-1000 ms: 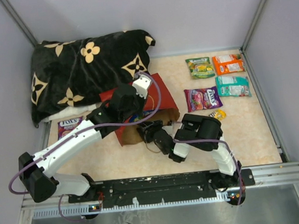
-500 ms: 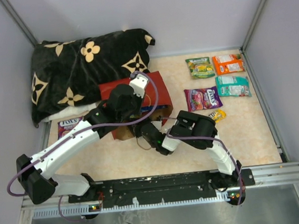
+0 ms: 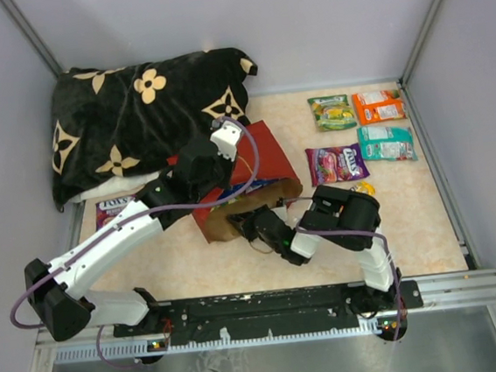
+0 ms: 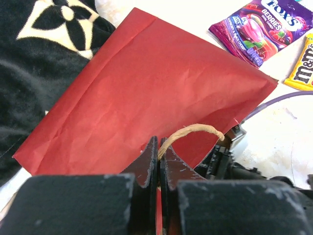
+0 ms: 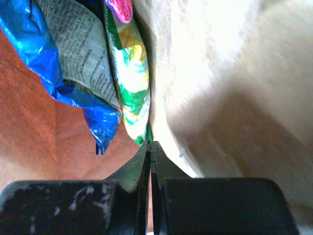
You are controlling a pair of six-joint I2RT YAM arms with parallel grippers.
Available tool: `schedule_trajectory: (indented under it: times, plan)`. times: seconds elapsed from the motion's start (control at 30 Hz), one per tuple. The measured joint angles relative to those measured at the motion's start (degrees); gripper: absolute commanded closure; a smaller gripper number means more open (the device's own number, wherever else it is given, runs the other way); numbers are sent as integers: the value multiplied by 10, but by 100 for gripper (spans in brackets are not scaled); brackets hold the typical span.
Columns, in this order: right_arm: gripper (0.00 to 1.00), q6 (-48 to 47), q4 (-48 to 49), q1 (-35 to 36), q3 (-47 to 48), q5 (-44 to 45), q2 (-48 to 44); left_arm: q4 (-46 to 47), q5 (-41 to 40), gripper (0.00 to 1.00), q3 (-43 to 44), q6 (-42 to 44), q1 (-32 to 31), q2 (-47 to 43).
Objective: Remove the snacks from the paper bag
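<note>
The red paper bag (image 3: 266, 149) lies on its side, its brown mouth facing my arms. My left gripper (image 3: 215, 182) is shut on the bag's twine handle (image 4: 193, 129), which loops out from between its fingertips (image 4: 159, 142) over the red side (image 4: 146, 83). My right gripper (image 3: 253, 223) reaches into the mouth and is shut (image 5: 150, 144), pinching the lower corner of a green snack packet (image 5: 132, 93). Beside that packet inside lie a blue Doritos bag (image 5: 63, 54) and a pink packet (image 5: 120, 7).
To the right of the bag lie green (image 3: 333, 112), orange (image 3: 378, 106), teal (image 3: 385, 143) and purple (image 3: 337, 163) packets and a yellow M&M's pack (image 3: 361, 190). Another purple packet (image 3: 114, 208) lies at the left. A black flowered pillow (image 3: 145, 117) fills the back left.
My right gripper went from open to shut inside the bag's mouth. The bag and the left gripper holding its handle shifted slightly.
</note>
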Motion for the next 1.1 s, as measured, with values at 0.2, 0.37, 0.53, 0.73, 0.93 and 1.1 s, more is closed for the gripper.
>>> schedule_trajectory:
  times: [0.2, 0.37, 0.53, 0.73, 0.93, 1.1]
  plan:
    - [62, -20, -42, 0, -36, -30, -63, 1, 0, 100, 0, 0, 10, -2]
    - [35, -31, -133, 1, -16, -50, -102, 2, 0, 100, 0, 0, 13, -2]
    - [45, -33, -219, 1, 21, -47, -118, 3, 0, 100, 0, 0, 13, -2]
    - [59, -24, -277, -9, 43, -43, -118, 3, 0, 100, -1, 0, 13, -2]
    - [58, -17, -317, -24, 43, -22, -118, 3, 1, 100, -2, 0, 13, -2]
    - [59, -18, -328, -45, 56, -15, -115, 3, 5, 100, -2, 0, 13, -2]
